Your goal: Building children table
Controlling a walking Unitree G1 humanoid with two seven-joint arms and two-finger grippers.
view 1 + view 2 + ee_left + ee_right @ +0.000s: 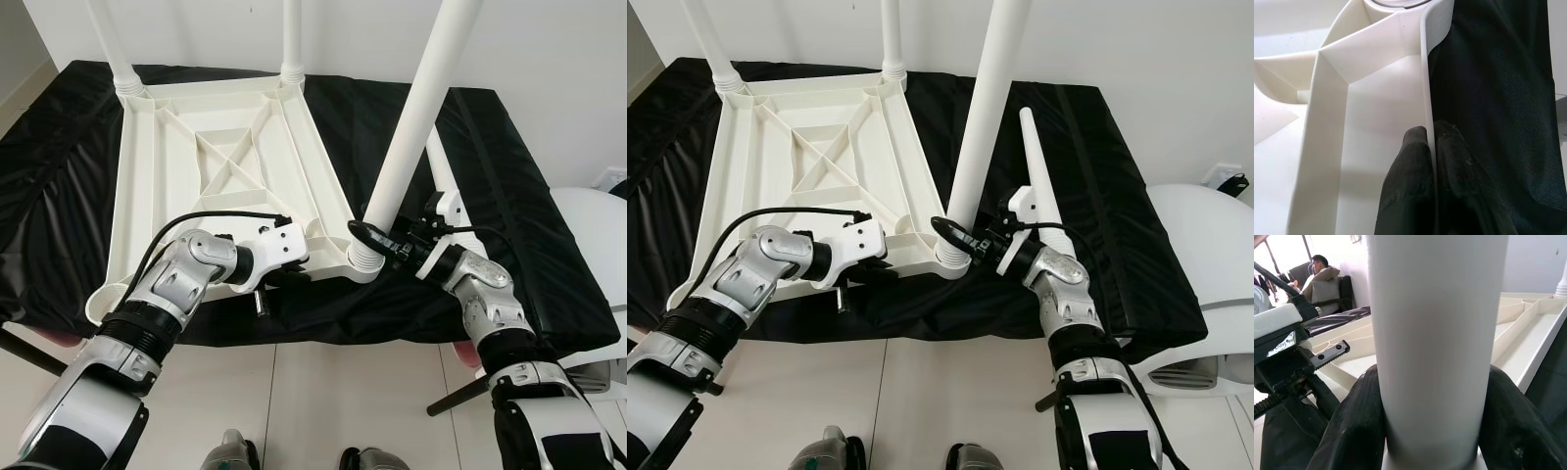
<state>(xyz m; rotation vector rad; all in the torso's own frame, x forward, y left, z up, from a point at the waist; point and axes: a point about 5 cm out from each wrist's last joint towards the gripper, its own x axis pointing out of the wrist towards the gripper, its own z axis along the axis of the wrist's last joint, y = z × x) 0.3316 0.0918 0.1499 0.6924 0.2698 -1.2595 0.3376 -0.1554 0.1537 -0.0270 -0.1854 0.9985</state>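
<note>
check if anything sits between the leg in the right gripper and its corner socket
Nothing visible does. The right gripper is shut on the white leg, whose foot already stands in the near corner socket of the upturned tabletop. The left gripper pinches the tabletop's near rim.

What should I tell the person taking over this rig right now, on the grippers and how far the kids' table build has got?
Left gripper: shut on the near rim of the upturned white tabletop, which lies on the black-covered surface.
Right gripper: shut on the third leg, low down, at the near right corner socket.
Done: two legs stand in the far corners.
Left: whether the third leg is fully seated cannot be judged; the fourth leg lies loose on the cover, its near left socket unfilled.
</note>
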